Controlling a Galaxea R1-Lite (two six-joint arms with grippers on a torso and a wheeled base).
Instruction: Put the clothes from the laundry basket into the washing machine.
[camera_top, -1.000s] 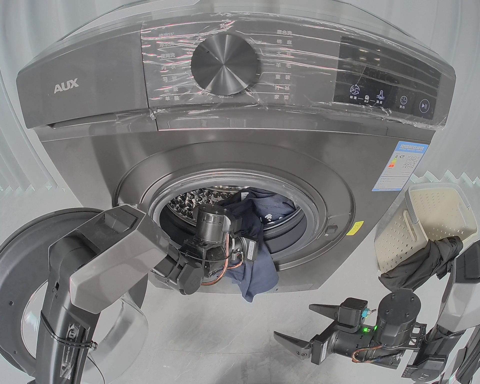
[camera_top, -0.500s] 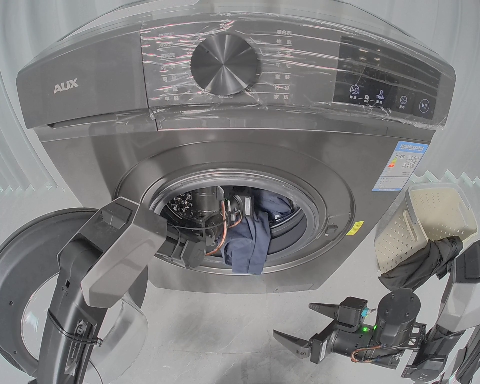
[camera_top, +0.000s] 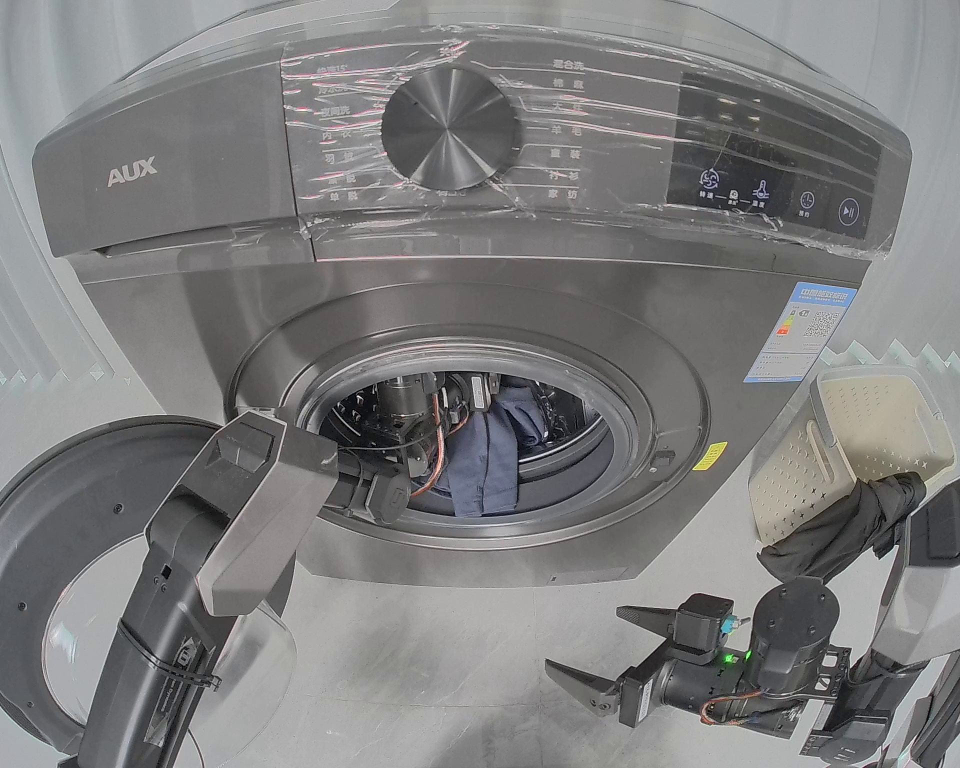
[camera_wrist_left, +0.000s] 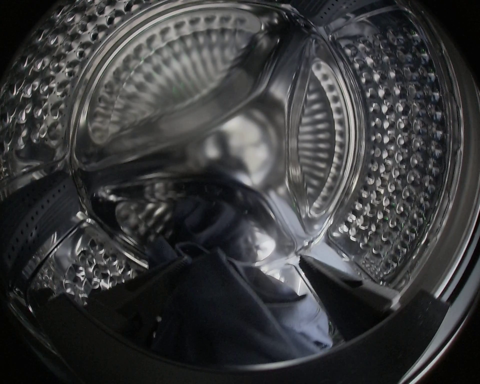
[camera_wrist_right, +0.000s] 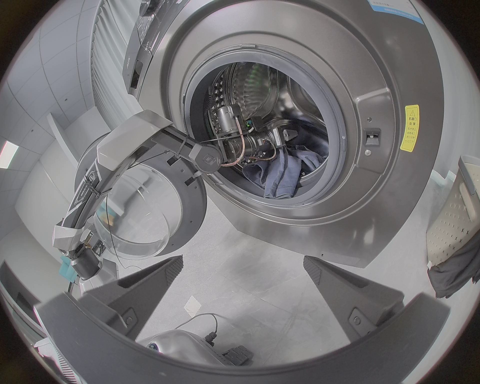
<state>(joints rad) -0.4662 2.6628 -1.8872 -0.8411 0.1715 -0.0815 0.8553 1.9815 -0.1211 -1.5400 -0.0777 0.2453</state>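
left hand (camera_wrist_left: 243, 260) deeper inside, garment (camera_wrist_left: 235, 315) between fingers (camera_wrist_left: 340, 295)

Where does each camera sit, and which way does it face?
Head view: on the head, looking forward and down at the washing machine front; the left arm runs into the drum, the right gripper hangs low, open.
Left wrist view: inside the drum, facing its back wall; the open left gripper straddles a navy garment.
Right wrist view: above the floor, looking forward and down at the washer front and floor; own fingers in the foreground.
Shared: head and right wrist views both show the left arm, navy garment and laundry basket.
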